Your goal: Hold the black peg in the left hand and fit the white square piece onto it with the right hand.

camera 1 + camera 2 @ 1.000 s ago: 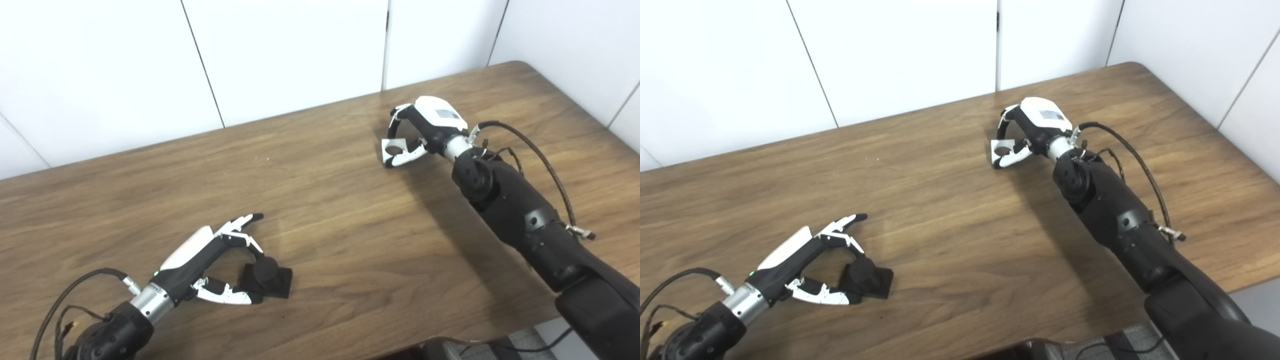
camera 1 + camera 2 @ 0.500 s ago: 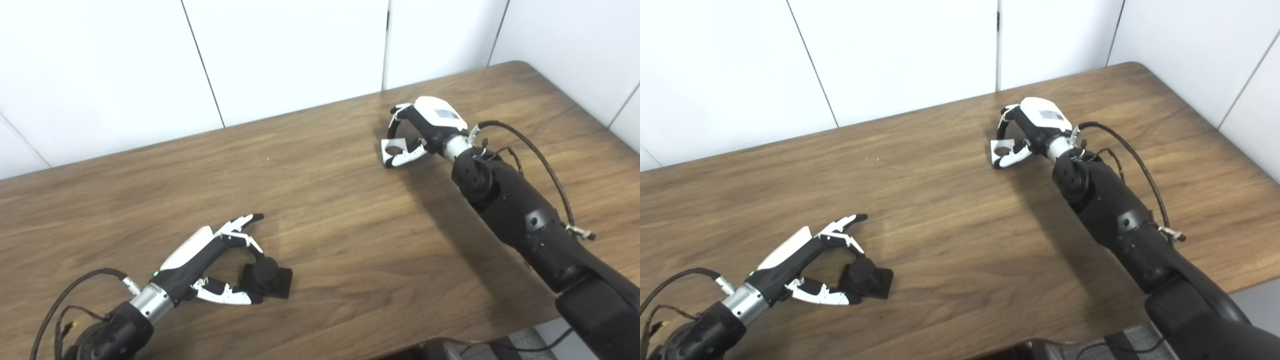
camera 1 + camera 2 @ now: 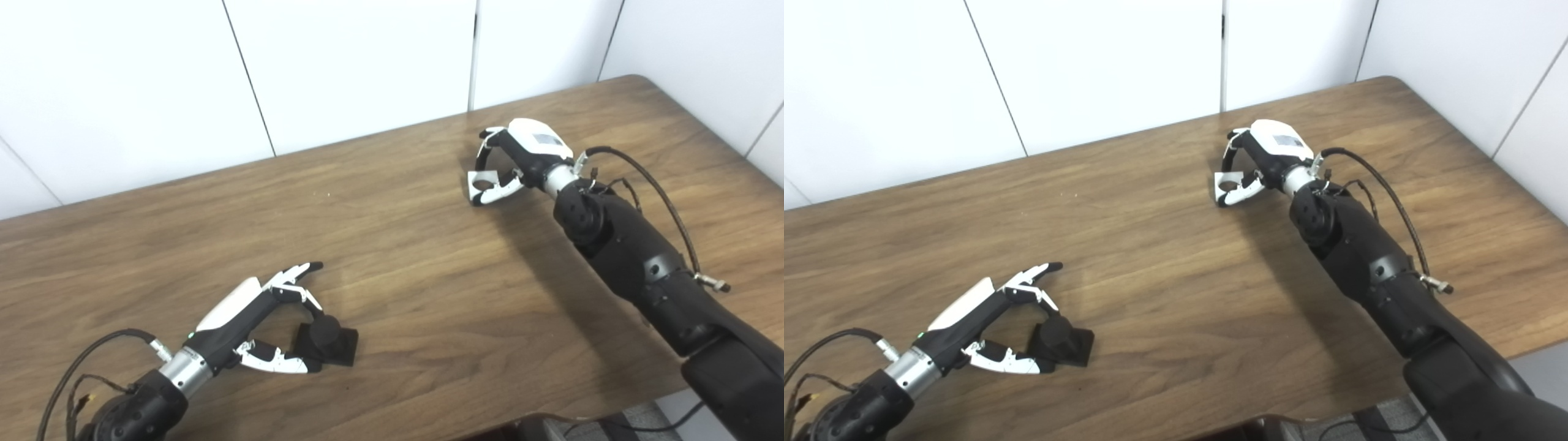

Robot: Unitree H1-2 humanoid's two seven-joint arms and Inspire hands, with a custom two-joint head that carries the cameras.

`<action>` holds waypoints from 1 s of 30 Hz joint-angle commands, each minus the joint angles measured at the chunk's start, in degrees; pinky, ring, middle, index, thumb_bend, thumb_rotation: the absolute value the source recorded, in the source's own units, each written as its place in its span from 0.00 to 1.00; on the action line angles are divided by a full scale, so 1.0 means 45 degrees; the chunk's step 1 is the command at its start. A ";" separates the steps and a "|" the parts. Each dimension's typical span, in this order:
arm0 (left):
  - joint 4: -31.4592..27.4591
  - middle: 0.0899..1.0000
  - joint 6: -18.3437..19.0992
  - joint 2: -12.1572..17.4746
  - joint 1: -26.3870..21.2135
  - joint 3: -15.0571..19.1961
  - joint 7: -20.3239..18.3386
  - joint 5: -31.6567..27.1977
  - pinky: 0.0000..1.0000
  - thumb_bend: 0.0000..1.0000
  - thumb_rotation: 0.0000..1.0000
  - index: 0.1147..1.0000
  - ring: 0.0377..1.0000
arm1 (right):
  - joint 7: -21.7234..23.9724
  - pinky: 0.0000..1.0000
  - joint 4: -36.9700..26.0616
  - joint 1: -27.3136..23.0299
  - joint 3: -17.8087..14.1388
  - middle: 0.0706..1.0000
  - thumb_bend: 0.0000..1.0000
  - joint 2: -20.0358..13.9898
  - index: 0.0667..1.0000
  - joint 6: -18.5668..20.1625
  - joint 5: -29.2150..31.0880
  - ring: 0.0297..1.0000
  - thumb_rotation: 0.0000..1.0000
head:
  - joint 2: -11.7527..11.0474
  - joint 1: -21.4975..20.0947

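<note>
The black peg point(image 3: 326, 340), a short round post on a square base, rests on the wooden table point(image 3: 404, 263) at the near left. My left hand point(image 3: 257, 318) lies low around it, thumb against the base's near edge and curled fingers on the post, one finger pointing straight out. Far to the right, toward the back of the table, my right hand point(image 3: 520, 156) holds the white square piece point(image 3: 482, 182) just above the wood. Its round hole shows between the curled fingers above and the thumb below.
White wall panels point(image 3: 355, 67) stand right behind the table's far edge. The table's rounded right corner point(image 3: 637, 79) lies beyond my right hand. Cables loop off both wrists point(image 3: 649, 184). A wide stretch of bare wood separates the two hands.
</note>
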 commanded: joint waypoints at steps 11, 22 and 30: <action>-0.0121 0.99 0.0324 0.0444 0.0228 0.0012 -0.0272 0.0266 1.00 0.52 0.06 0.42 1.00 | 0.0940 0.88 0.0238 0.0209 0.0288 0.88 0.52 -0.0197 0.46 0.0634 -0.0126 0.90 0.15 | 0.0090 -0.0009; -0.0153 0.99 0.0299 0.0467 0.0231 0.0030 -0.0269 0.0276 1.00 0.52 0.06 0.42 1.00 | 0.1347 0.89 0.0424 0.0121 0.0463 0.89 0.52 -0.0291 0.46 0.0892 -0.0060 0.92 0.15 | 0.0162 0.0014; -0.0132 0.99 0.0318 0.0470 0.0234 0.0041 -0.0298 0.0214 1.00 0.52 0.07 0.42 1.00 | 0.1566 0.89 0.0397 0.0178 0.0575 0.90 0.52 -0.0385 0.46 0.1012 0.0047 0.92 0.16 | 0.0215 0.0056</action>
